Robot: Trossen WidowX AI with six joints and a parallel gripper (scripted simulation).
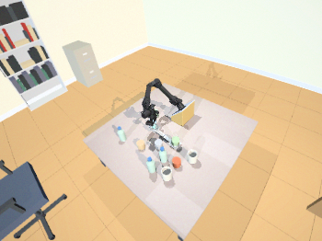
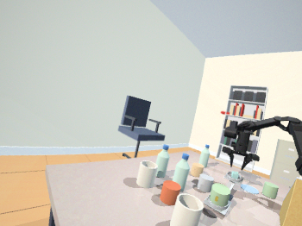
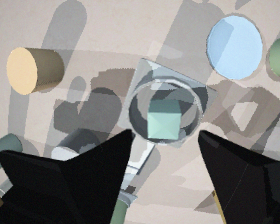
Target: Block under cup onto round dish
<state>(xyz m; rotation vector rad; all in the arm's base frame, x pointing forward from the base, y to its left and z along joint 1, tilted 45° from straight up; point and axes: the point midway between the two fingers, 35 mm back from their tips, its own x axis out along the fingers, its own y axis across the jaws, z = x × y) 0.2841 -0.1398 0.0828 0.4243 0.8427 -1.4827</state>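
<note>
A pale green block [image 3: 164, 123] [image 2: 235, 174] sits uncovered on one square pan of the small balance [image 3: 148, 77] [image 2: 213, 205]. A green cup [image 2: 220, 194] [image 1: 175, 141] stands on the other end. A second green cup [image 2: 270, 190] stands on the table beyond the light blue round dish [image 3: 234, 47] [image 2: 249, 188]. My gripper [image 3: 165, 135] [image 2: 242, 161] [image 1: 151, 120] is open and empty. It hangs a little above the block, with one finger to each side of it in the wrist view.
Several bottles [image 2: 181, 171] [image 1: 121, 133] and loose cups, white [image 2: 147, 173], orange [image 2: 170, 192], grey [image 2: 205, 183] and tan [image 3: 34, 70], crowd the table near the balance. A yellow box [image 1: 184, 114] [image 2: 293, 204] stands beside the arm's base.
</note>
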